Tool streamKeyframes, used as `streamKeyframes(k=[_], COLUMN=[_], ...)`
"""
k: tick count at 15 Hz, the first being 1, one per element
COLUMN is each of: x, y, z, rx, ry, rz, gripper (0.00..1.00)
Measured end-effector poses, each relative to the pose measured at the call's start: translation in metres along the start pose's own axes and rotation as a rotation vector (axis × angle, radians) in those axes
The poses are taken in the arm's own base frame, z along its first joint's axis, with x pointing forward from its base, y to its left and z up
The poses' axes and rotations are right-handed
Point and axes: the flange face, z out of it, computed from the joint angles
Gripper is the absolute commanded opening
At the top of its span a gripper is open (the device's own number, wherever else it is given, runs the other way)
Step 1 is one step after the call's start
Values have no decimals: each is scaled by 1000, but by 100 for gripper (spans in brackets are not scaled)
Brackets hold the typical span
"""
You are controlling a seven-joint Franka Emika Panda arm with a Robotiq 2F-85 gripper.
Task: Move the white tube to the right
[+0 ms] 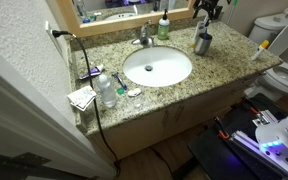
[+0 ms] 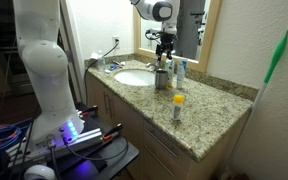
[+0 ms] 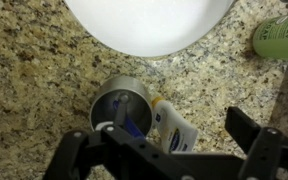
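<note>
The jaws are standing wide apart and holding nothing as the gripper (image 3: pixel 156 135) is hovering at the bottom of the wrist view. Its two dark fingers (image 3: pixel 72 150) are straddling the target from above, a spread that I judge is leaving room to close across the narrow body rather than along it. Between them the white tube (image 3: pixel 177 128) is sitting just right of centre, touching or nearly touching the grey metal cup (image 3: pixel 117 100). Whether it is lying flat or leaning on the cup's wall I cannot tell from here. That closeness is making the grasp tight, since one finger is likely having to slip in beside the cup. The cup is holding something blue-tipped, probably stood there to keep it upright. The white sink (image 3: pixel 149 20) is filling the upper middle, and a green bottle (image 3: pixel 282 38) is showing at the upper right edge, above the speckled granite counter (image 3: pixel 29 70). The tube is carrying a blue printed patch and the bottle dark lettering — neither is readable.
</note>
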Motion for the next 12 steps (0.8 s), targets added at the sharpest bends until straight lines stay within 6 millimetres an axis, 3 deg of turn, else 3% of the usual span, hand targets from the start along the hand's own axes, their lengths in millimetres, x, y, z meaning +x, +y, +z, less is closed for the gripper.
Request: streamKeyframes(k=[12], x=[20], y=[-4], z=[5], rx=[45], ry=[25], rz=[103], gripper=[100])
